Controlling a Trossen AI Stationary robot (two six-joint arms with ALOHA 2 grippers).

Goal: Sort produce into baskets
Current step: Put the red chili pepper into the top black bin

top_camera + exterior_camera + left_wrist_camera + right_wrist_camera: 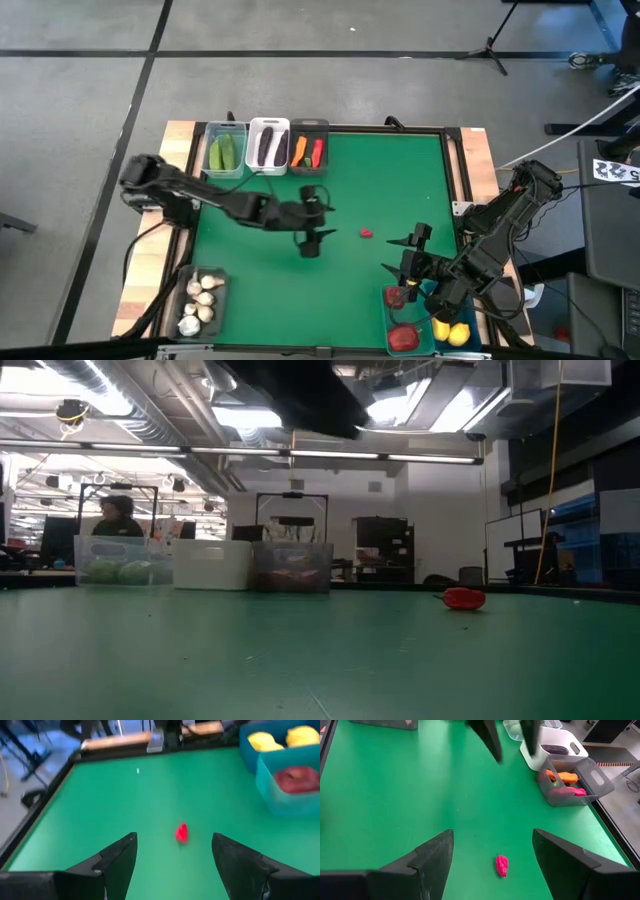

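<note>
Seen from overhead, one small red chili-shaped toy [367, 234] lies alone on the green felt table [380, 170], right of centre. The left gripper [311, 217] sits just left of it at mid-frame, its two dark fingers spread apart and holding nothing. The right gripper [410, 254] waits at lower right, fingers also apart and empty, beside the teal plastic bins [392, 316] of red fruit and yellow lemons. Along the top edge stand a clear bin [226, 150] of green cucumbers, a white bin [267, 144] of purple eggplants and a dark grey bin [309, 148] with an orange carrot. The toy is small and low, so closing fingers may nudge it aside. Both arms flank it and could collide.
</note>
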